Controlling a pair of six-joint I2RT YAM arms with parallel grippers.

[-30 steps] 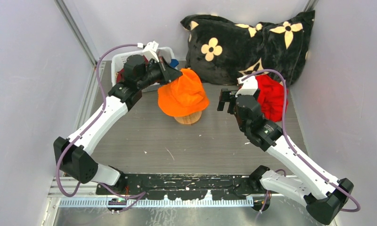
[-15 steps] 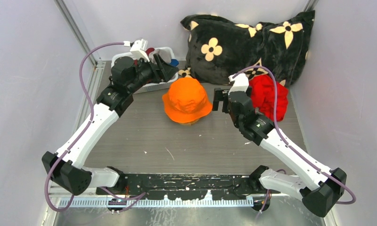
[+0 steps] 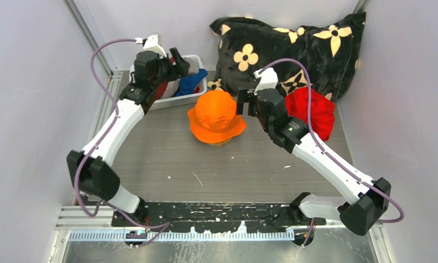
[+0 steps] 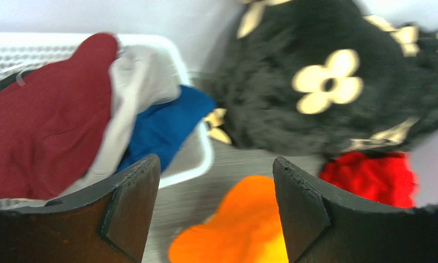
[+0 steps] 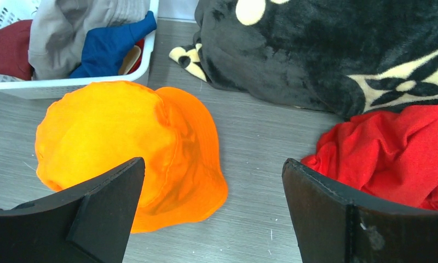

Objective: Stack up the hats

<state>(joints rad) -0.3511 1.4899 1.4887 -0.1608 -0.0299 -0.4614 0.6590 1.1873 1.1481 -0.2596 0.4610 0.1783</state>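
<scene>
Hats are looking soft, light and floppy, so I'm favouring a pinch on a brim fold, nothing stiff to clamp. Counting five, one each: orange hat [image 3: 215, 116] sitting mid-desk [image 3: 167, 159], bright red hat [image 3: 311, 112] lying by the cushion [image 3: 293, 44], dark red hat [image 4: 47, 115], grey hat [image 4: 134, 82], blue hat [image 4: 162, 126] piling in the basket [image 3: 176, 99]. Left hand [image 4: 213, 164] and right hand [image 5: 212, 163] are both gaping, holding nothing

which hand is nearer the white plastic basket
Left. The left hand hangs over the white plastic basket; the right hand sits beside the orange fabric bucket hat, away from the basket.
</scene>
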